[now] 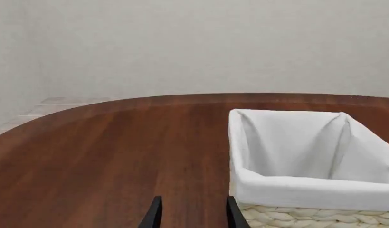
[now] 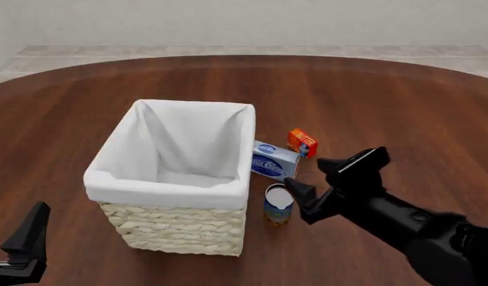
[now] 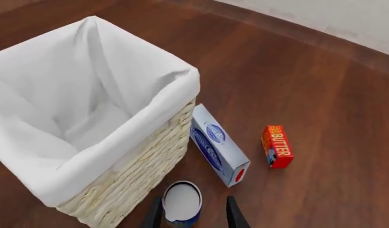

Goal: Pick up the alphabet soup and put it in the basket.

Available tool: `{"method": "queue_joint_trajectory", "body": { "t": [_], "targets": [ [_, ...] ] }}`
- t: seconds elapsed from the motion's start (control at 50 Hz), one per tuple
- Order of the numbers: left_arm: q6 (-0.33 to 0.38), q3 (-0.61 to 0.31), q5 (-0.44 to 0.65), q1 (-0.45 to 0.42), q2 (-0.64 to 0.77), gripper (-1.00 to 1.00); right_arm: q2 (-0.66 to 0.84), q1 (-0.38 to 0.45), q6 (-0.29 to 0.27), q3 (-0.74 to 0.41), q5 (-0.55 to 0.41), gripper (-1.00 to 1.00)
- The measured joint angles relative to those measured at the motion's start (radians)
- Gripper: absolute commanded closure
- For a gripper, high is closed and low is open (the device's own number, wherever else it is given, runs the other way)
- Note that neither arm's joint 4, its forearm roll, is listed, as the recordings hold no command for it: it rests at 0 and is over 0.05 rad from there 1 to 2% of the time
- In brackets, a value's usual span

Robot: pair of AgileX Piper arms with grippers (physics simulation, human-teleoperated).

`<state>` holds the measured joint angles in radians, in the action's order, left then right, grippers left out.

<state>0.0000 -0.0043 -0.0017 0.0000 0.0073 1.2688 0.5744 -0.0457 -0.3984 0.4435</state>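
Soup can – the alphabet soup [image 2: 278, 204] – stood upright on the tabletop [image 2: 387, 101], just beside the basket [image 2: 174, 229] at its near right corner, with a blue box [image 2: 274, 160] just behind it and an orange butter box [image 2: 302, 143] a bit further back. Right gripper [image 2: 310, 185] hung right next to the can, jaws spread and not touching it in the wrist view – the can's top sat between the finger tips there. Left gripper [image 1: 192, 214] was parked off near the basket's other side, jaws spread too, pinching nothing.
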Motion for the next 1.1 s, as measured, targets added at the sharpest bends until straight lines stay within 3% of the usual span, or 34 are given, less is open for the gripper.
{"method": "queue_joint_trajectory", "body": {
  "t": [1.1],
  "targets": [
    [0.000,0.000,0.000,0.000,0.000,-1.00,0.233,0.016,0.016,-0.022,0.055,-1.00]
  ]
}}
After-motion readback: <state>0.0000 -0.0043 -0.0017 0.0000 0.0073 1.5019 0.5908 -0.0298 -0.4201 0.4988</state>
